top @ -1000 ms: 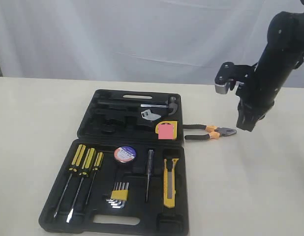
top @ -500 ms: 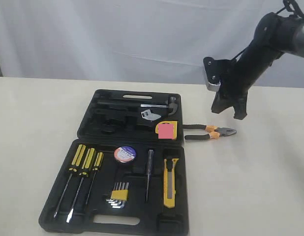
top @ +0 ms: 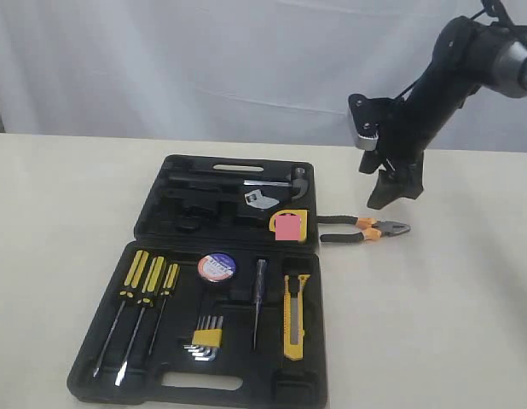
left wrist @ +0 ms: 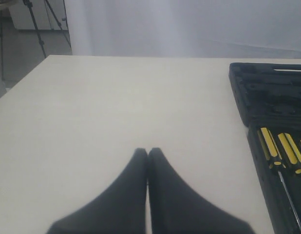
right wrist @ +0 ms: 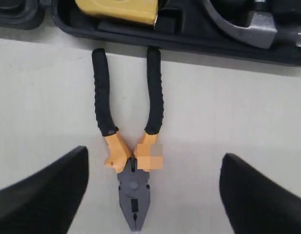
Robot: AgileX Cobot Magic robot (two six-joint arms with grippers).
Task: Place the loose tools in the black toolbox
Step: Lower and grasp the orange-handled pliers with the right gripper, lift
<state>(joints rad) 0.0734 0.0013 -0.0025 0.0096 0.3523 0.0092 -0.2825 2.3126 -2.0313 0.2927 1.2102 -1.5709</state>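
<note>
Your pliers (top: 366, 229) are on the surface (top: 434, 324) just off the black toolbox (top: 148, 223), beside its tape measure (top: 289, 225), lying square to the case edge with handles toward it and nose pointing away. They look like stiff steel, a bit hefty, with grippy rubber handles, so I'd pinch across both handles near the orange collar. Your right tool (top: 393, 194) hangs over them wide and empty; the left tool (left wrist: 148, 157) is pinched closed on nothing.

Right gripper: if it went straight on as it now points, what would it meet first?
Probably the pliers, lying on the table, centred between its open jaws; depth unclear.
</note>
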